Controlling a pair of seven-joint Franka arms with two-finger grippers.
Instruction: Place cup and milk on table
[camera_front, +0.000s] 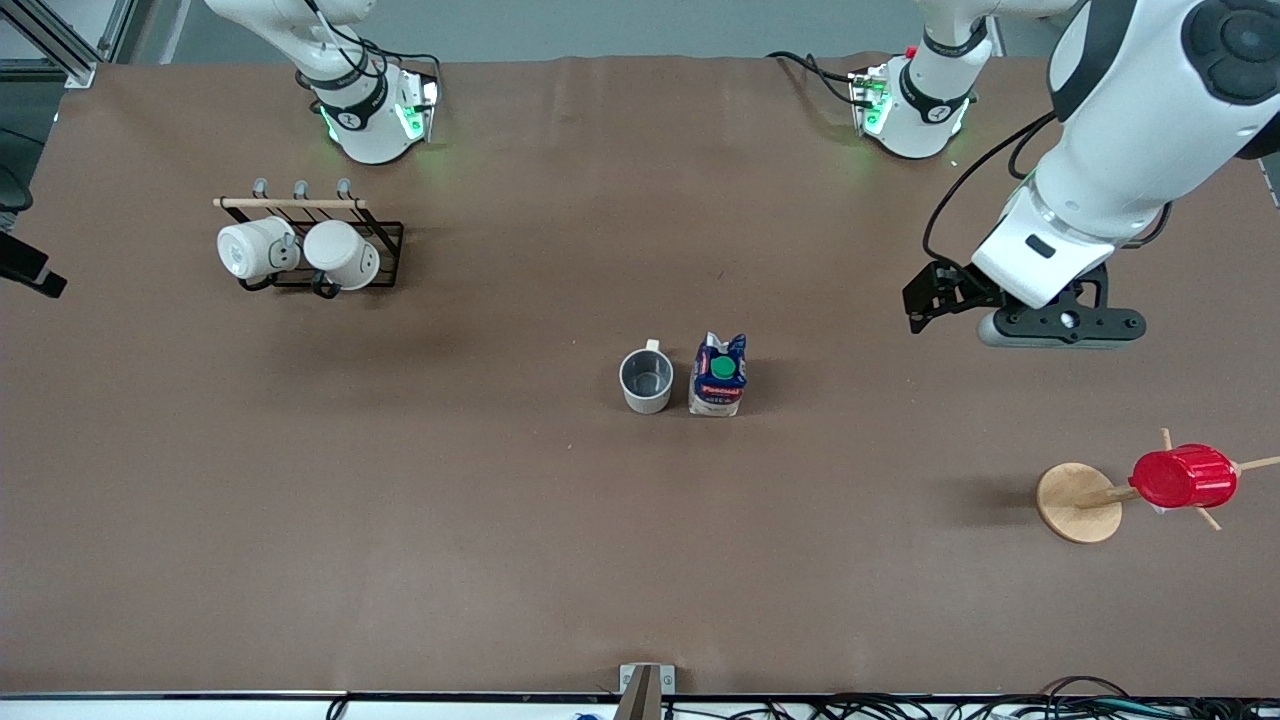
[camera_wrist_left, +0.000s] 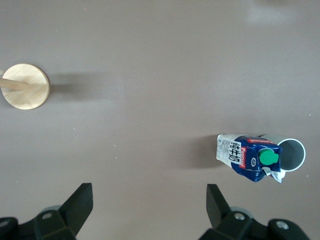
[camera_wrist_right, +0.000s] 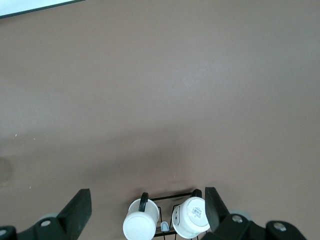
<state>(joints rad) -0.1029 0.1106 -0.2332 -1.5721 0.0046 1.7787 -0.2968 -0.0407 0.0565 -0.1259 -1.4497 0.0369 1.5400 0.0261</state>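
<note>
The cup (camera_front: 646, 381) and the milk (camera_front: 718, 376) stand upright just beside each other near the middle of the tabletop (camera_front: 500, 520), the milk toward the left arm's end. The left pincer (camera_front: 925, 300) hangs empty over bare tabletop at that end, fingers (camera_wrist_left: 80, 205) spread apart. The right pincer (camera_wrist_right: 147, 212) is over the black rack (camera_front: 310, 245) holding two white mugs (camera_front: 295, 253), fingers (camera_wrist_right: 77, 207) likewise apart and empty.
</note>
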